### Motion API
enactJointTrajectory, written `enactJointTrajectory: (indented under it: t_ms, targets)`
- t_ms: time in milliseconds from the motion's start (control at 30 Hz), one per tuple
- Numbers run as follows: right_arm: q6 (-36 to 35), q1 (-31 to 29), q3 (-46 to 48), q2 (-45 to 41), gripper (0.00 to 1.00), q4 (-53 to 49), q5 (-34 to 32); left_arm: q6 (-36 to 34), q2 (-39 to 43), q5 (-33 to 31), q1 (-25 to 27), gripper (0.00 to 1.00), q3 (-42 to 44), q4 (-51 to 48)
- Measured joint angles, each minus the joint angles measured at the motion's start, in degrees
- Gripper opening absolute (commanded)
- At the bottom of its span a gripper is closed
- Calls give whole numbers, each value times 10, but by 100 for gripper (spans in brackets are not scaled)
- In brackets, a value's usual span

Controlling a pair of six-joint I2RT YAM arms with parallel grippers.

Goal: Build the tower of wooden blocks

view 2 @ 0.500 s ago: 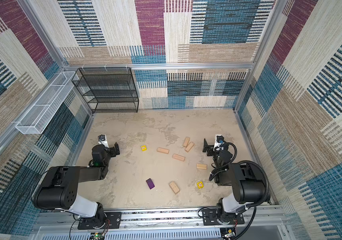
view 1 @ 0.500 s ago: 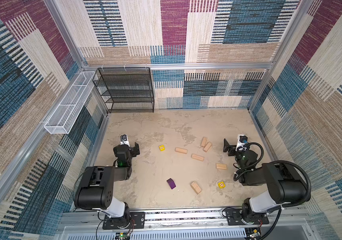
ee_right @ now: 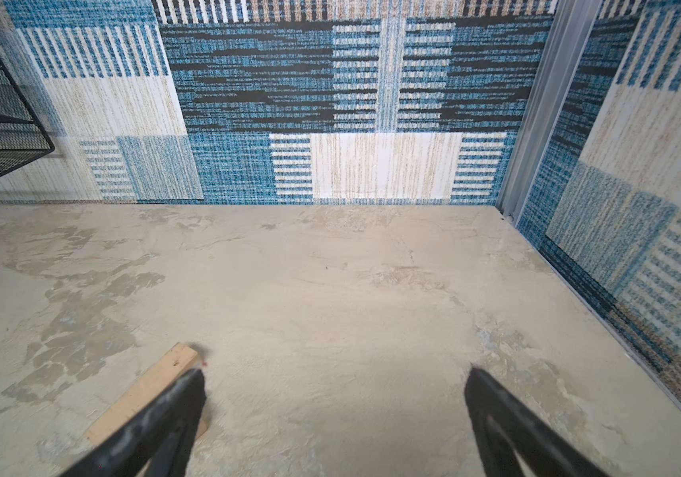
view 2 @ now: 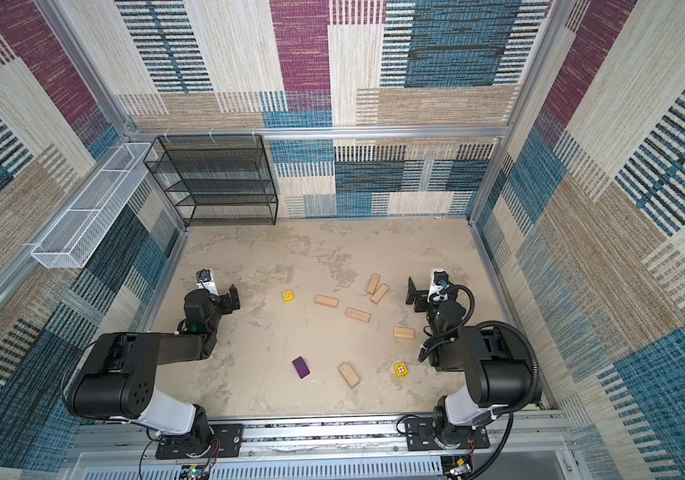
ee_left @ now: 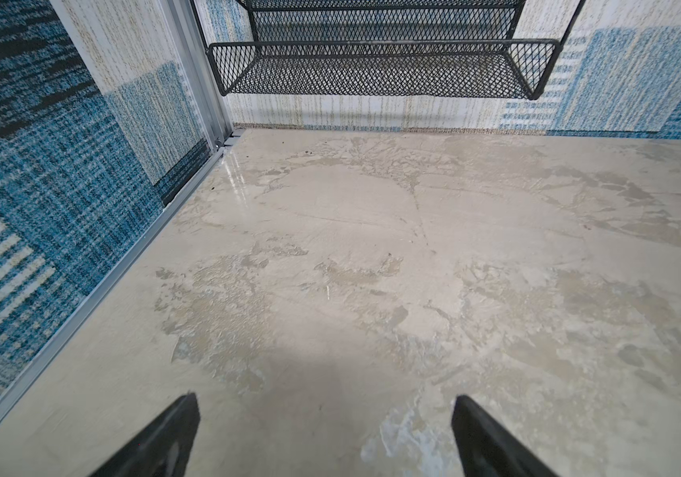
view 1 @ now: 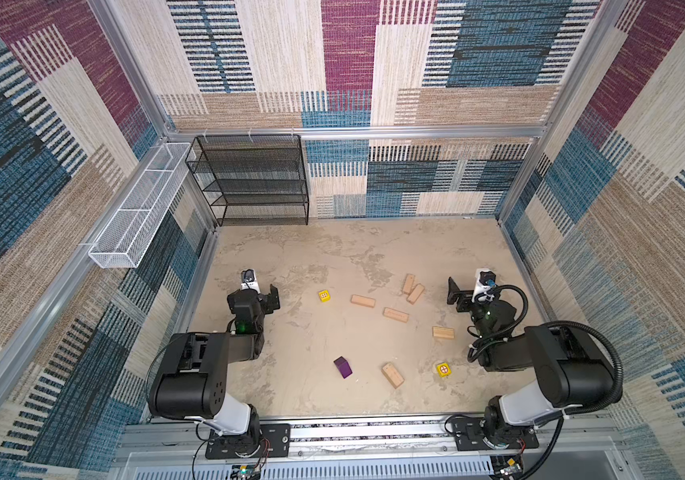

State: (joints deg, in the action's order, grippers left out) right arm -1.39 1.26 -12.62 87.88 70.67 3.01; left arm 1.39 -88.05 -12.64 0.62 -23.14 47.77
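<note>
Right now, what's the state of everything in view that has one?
left gripper: open, empty
right gripper: open, empty
tan bricks: six, lying flat, none stacked, two touching
yellow cubes: two, loose, far apart
purple block: loose, alone
black mesh shelf: empty
white wire basket: looks empty

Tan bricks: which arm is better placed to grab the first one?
Probably right: the right gripper, open, sits beside the pair of bricks, and most bricks lie on its side. The left gripper is near only a yellow cube.
</note>
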Motion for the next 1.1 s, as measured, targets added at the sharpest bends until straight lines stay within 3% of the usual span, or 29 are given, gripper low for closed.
enactJointTrajectory:
  t_ms: [600,800,933,1100]
  targets:
    - [0,0,0,0,100,0,0,0,0,0,0,100,0,0]
    - [0,1,-1,-1,98,-1,0,0,2,4,0,79,0,-1]
    - [0,0,-31,-72,94,-83,0,-1,88,10,0,78,-35,-100]
    - [21,-2,-145,-156,87,-219,24,21,225,23,2,71,-161,-265]
